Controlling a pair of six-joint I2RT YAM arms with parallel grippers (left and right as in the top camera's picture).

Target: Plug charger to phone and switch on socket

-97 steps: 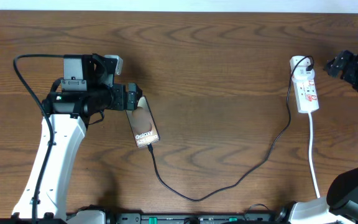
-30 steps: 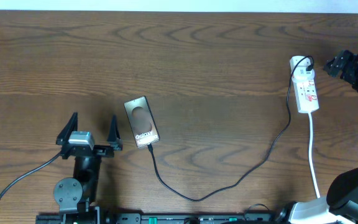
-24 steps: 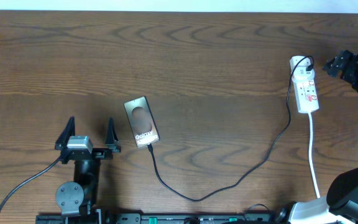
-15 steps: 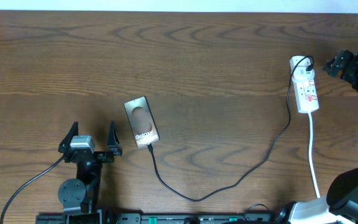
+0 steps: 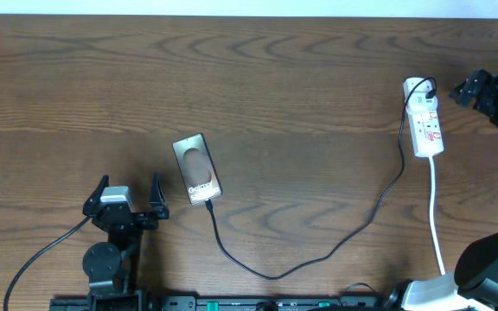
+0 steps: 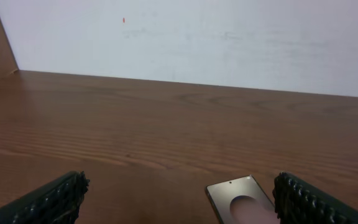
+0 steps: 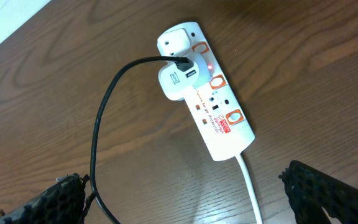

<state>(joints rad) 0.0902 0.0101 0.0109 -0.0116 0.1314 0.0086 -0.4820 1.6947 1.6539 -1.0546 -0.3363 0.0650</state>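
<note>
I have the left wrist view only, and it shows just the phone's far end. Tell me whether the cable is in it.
Observer: Overhead, the cable meets the phone at its near end, below the Galaxy lettering; it looks plugged in.
Operator: Now report the switch on the strip.
Observer: In the right wrist view, a small red light glows on the strip, right beside the white adapter that the cable runs into.
</note>
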